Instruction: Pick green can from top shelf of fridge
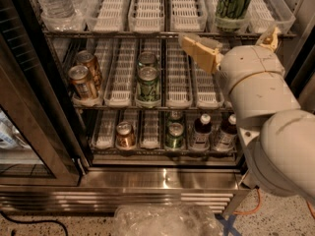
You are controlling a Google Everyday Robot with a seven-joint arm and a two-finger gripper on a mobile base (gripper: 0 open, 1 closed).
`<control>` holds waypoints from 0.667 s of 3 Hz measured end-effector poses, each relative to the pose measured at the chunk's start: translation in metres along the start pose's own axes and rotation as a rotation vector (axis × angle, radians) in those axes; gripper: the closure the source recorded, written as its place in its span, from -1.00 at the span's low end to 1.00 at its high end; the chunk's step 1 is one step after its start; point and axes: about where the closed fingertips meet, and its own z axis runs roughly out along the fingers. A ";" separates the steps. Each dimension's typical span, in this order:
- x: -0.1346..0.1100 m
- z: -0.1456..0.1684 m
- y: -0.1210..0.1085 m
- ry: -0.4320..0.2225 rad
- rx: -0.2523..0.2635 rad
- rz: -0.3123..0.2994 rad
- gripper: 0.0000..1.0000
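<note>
The tall dark-green can with pale streaky markings stands upright in a lane tray at the right of the top shelf of the fridge. Its lid is cut off by the frame's top edge. My gripper hovers just below and in front of the can, at the shelf's front rail. It is open: one cream finger reaches left of the can, and the other finger shows to the can's right. Nothing is held between them.
Water bottles fill the top shelf's left lane. The middle rack holds copper cans and shorter green cans. The bottom rack has more cans and dark bottles. The glass door stands open at left. Crumpled plastic lies on the floor.
</note>
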 end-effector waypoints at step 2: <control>0.005 -0.014 -0.009 -0.040 0.039 -0.008 -1.00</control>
